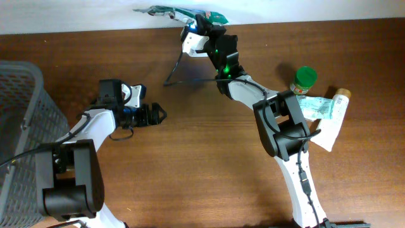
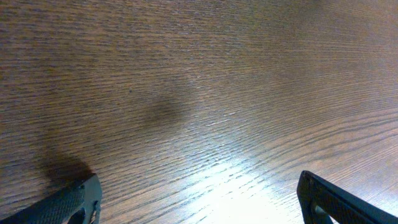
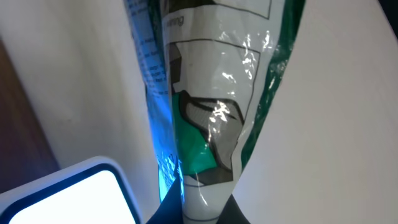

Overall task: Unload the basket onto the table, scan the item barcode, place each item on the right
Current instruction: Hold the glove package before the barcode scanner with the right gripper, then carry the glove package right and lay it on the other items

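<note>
My right gripper (image 1: 201, 24) is at the table's far edge, shut on a green and white plastic packet (image 1: 172, 11) that sticks out to the left. In the right wrist view the packet (image 3: 217, 106) rises from between the jaws of the right gripper (image 3: 205, 214), with blue light on its left edge. A white scanner (image 3: 74, 193) with a lit window sits just left of it, and it shows as a white block (image 1: 192, 42) from overhead. Over bare wood at the left, my left gripper (image 1: 156, 114) is open, with nothing between its fingertips (image 2: 71, 202).
A grey mesh basket (image 1: 22, 107) stands at the left edge. At the right lie a green-capped jar (image 1: 304, 80), a pale green packet (image 1: 316, 106) and a white tube (image 1: 335, 120). My right arm's black cable (image 1: 174, 71) is near the scanner.
</note>
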`<state>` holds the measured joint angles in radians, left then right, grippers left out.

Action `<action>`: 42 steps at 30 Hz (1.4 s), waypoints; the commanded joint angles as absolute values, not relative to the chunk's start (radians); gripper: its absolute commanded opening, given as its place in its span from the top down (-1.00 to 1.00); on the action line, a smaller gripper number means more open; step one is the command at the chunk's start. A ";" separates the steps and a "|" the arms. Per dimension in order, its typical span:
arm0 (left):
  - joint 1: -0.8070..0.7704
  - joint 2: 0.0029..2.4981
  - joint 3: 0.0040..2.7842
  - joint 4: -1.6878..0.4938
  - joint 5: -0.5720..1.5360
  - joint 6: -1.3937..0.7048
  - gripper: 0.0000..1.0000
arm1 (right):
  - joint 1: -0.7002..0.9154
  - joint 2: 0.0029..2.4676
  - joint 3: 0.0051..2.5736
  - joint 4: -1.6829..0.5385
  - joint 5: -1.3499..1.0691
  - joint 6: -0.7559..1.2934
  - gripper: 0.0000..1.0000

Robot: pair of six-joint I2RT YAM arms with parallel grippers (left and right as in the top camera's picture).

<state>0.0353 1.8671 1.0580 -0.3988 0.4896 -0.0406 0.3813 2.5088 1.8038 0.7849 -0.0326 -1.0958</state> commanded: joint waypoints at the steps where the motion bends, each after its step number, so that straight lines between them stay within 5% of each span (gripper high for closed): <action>1: 0.042 1.918 1.021 -0.416 0.422 -0.032 -0.98 | 0.378 2.509 1.829 0.770 -0.080 -1.084 0.91; 20: 0.042 1.918 1.021 -0.416 0.422 -0.033 -0.98 | 0.398 2.508 1.829 0.783 -0.120 -1.026 0.91; 25: 0.042 1.918 1.021 -0.416 0.422 -0.033 -0.98 | 0.317 2.325 1.829 0.802 0.070 -0.696 0.92; 28: 0.042 1.918 1.021 -0.416 0.422 -0.033 -0.98 | 0.279 2.135 1.829 0.507 0.099 -0.475 0.92; 33: 0.042 1.918 1.021 -0.416 0.422 -0.033 -0.98 | 0.184 1.711 1.829 -0.329 0.037 0.046 0.92; 38: 0.042 1.918 1.021 -0.416 0.422 -0.033 -0.98 | -0.059 1.484 1.829 -0.928 0.011 0.118 0.92; 42: 0.042 1.918 1.021 -0.416 0.422 -0.033 -0.98 | -0.298 1.601 1.742 -1.175 0.010 0.216 0.92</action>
<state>0.0360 1.8671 1.0588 -0.3954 0.4770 -0.0372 -0.2070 1.5173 1.8011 -1.1549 0.0151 0.1089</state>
